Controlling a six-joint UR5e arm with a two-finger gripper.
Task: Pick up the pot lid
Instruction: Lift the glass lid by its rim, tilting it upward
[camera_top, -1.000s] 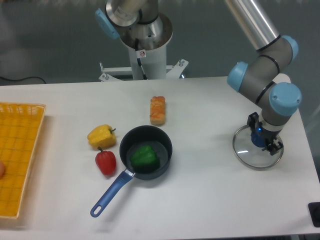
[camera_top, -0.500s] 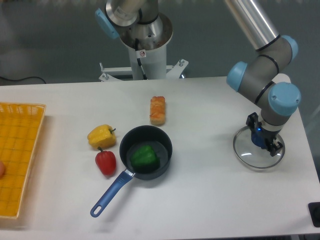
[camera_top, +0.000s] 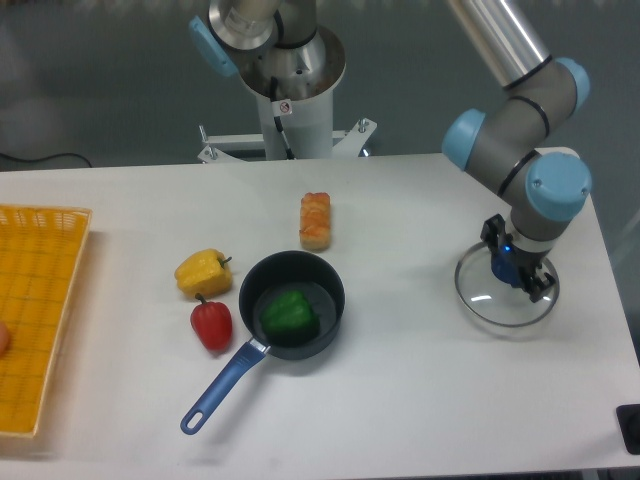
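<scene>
White tabletop (camera_top: 400, 410), bearing these. Nearest: black round pan (camera_top: 298, 276), blue-handled, containing a green pepper (camera_top: 288, 316). Right of it: clear round pot lid (camera_top: 478, 296); your two-finger gripper (camera_top: 516, 264) is clasping its blue knob (camera_top: 502, 266), likely because that is giving you the narrowest purchase. Farther: orange-brown oblong item (camera_top: 315, 220), lying apart.

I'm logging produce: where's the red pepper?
In the camera view, the glossy red pepper lies at left, beside the black, blue-handled pan and just below the yellow pepper.
</scene>
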